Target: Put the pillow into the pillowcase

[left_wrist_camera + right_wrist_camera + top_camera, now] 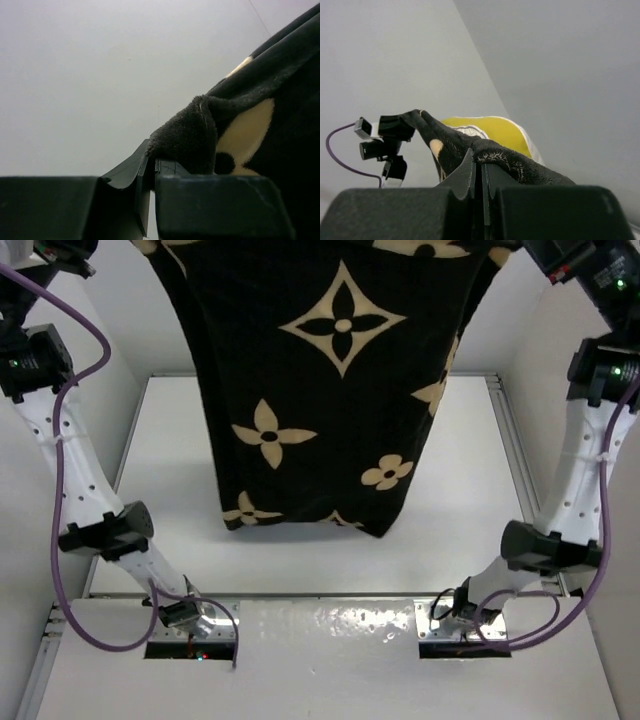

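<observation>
Pillow (496, 131) mostly hidden by the pillowcase (320, 390); the raised left gripper (152, 166) and right gripper (481, 171) each clamp its rim.

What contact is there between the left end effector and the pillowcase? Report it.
Touching. The left wrist view shows the left end effector pinching a fuzzy fold of the pillowcase between its shut jaws.
</observation>
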